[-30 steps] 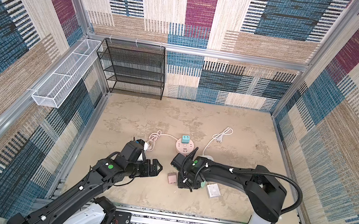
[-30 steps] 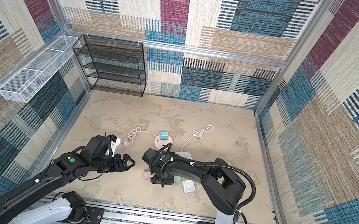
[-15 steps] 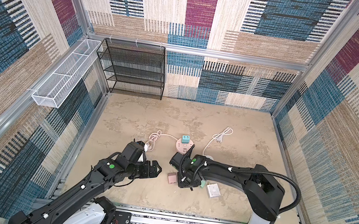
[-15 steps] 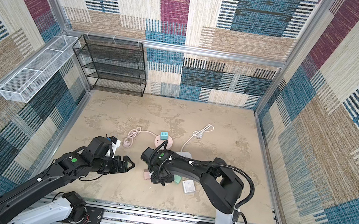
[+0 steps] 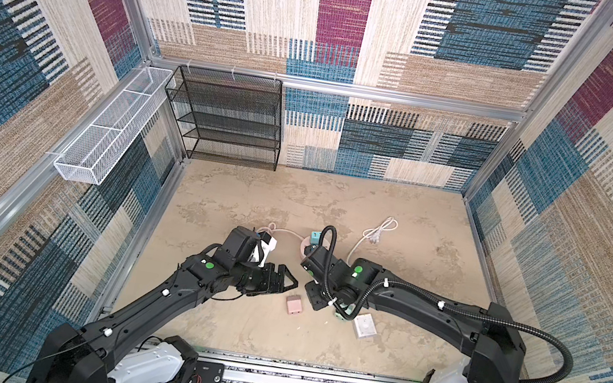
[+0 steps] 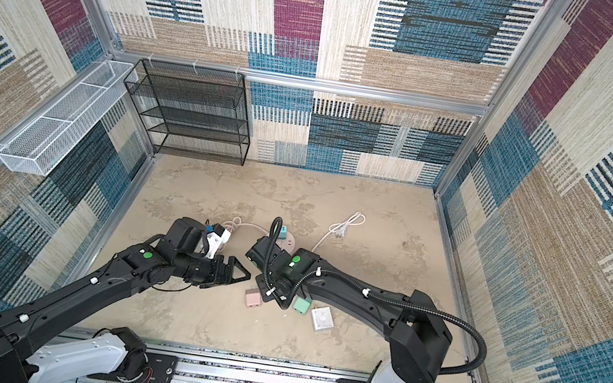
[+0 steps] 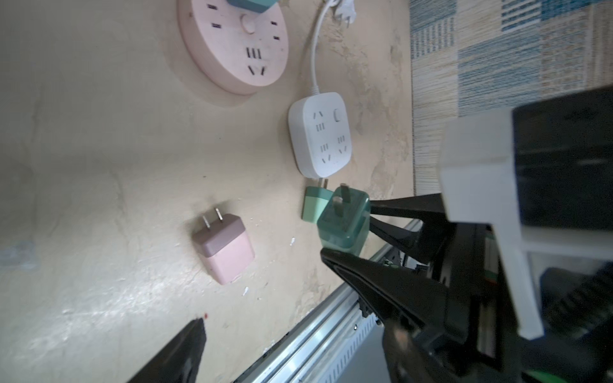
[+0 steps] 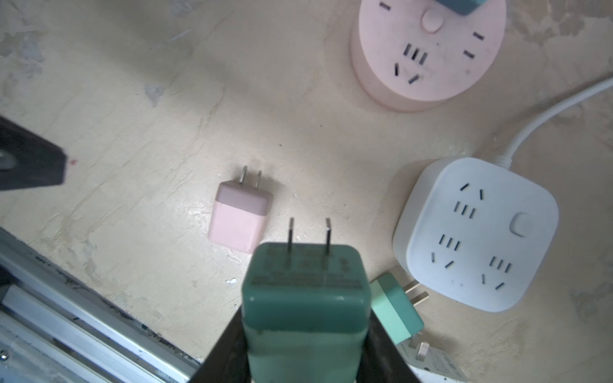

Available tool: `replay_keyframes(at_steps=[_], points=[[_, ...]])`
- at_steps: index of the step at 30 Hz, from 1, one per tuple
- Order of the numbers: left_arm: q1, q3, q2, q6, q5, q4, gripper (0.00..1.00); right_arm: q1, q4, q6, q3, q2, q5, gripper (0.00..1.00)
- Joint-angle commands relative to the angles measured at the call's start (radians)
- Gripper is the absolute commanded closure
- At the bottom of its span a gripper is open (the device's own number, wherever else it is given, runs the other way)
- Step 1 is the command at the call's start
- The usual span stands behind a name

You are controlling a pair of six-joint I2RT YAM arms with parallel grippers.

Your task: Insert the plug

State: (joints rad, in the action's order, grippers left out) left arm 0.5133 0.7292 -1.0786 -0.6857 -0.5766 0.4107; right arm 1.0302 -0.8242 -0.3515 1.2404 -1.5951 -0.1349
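Observation:
My right gripper (image 8: 305, 335) is shut on a dark green plug (image 8: 305, 291), whose two flat prongs point out ahead over the table. The left wrist view shows the same plug (image 7: 343, 219) between the right gripper's black fingers. A round pink socket (image 8: 428, 56) and a square white socket (image 8: 477, 235) lie beyond it. In both top views the right gripper (image 5: 314, 297) (image 6: 267, 291) is raised beside the pink plug (image 5: 293, 305). My left gripper (image 5: 283, 279) (image 7: 282, 331) is open and empty, just left of it.
A pink plug (image 8: 238, 219), a light green plug (image 8: 394, 308) and a white plug (image 5: 364, 325) lie loose on the table. A teal plug (image 5: 314, 238) sits in the pink socket (image 7: 232, 46). A black wire shelf (image 5: 229, 116) stands at the back left. The front rail (image 5: 306, 382) is close.
The left gripper has edged right toward the right gripper, its jaws a little narrower. The right gripper has tightened on the green plug and lifted it.

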Motion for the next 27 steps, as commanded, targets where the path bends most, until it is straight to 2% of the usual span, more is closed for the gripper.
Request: replay_keyframes(at_steps=[1, 7, 17, 27], points=[[0.001, -0.002, 0.009, -0.042, -0.103, -0.101, 0.14, 0.000, 0.052, 0.077, 0.001, 0.021, 0.057, 1.00], [0.000, -0.008, -0.004, -0.066, -0.136, -0.124, 0.22, 0.001, 0.074, 0.090, 0.001, 0.046, 0.104, 1.00], [0.000, -0.028, -0.004, -0.087, -0.134, -0.143, 0.32, 0.000, 0.083, 0.105, 0.010, 0.053, 0.138, 1.00], [0.000, -0.028, -0.030, -0.094, -0.137, -0.159, 0.38, 0.001, 0.090, 0.106, 0.014, 0.054, 0.156, 1.00]])
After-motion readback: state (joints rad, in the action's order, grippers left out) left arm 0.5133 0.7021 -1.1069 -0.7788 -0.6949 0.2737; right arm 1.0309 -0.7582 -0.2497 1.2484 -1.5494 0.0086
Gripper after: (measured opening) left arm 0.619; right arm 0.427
